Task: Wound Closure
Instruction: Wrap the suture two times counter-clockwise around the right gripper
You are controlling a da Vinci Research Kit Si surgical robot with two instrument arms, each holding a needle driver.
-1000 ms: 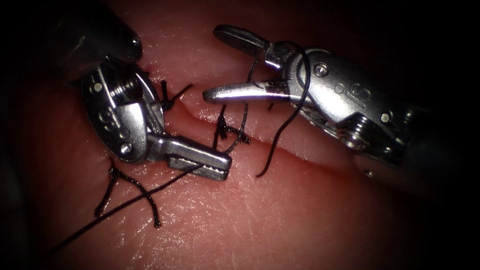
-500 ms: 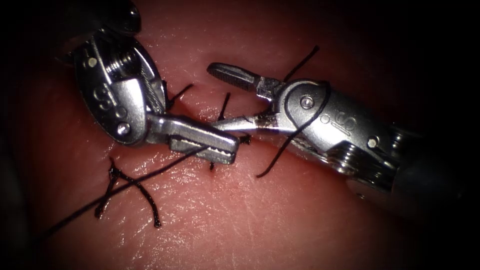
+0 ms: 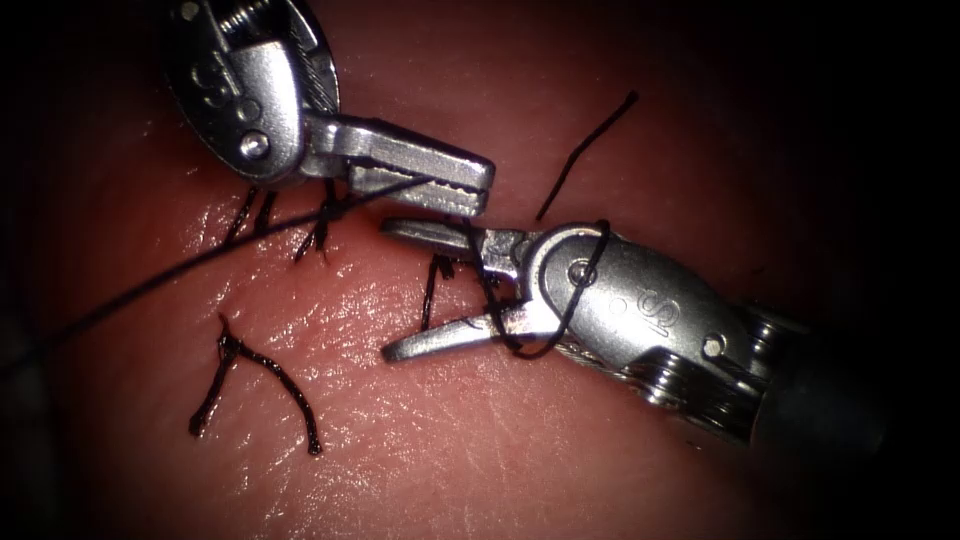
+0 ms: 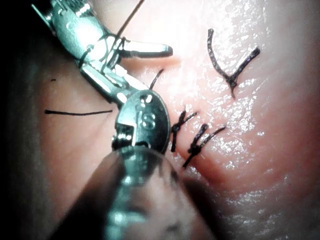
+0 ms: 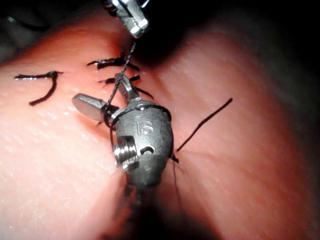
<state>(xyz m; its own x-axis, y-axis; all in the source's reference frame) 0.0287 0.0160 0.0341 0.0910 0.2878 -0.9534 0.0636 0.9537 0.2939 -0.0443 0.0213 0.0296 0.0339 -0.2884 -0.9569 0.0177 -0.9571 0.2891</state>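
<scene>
My left tool (image 3: 470,185) is shut on the black thread (image 3: 200,262), which runs down and left off the tissue (image 3: 450,450). Just below it, my right tool (image 3: 388,290) comes in from the right with its jaws wide open and nothing between them. A loop of thread (image 3: 592,268) is wound around the right tool's wrist, and its free end (image 3: 590,145) lies on the tissue beyond. In the right wrist view the loop (image 5: 145,107) circles the wrist, and the left tool (image 5: 131,20) holds the strand above the open right tool (image 5: 97,89).
Tied stitches with short cut ends sit along the cut (image 3: 325,215) (image 3: 435,270). A loose forked piece of thread (image 3: 255,372) lies on the tissue left of the cut. In the left wrist view the stitches (image 4: 192,140) lie beside the left tool's wrist (image 4: 145,120).
The left tool has risen toward the top of the endoscope view, carrying the thread with it. The right tool has moved down and left, jaws still open, with the loop still around its wrist.
</scene>
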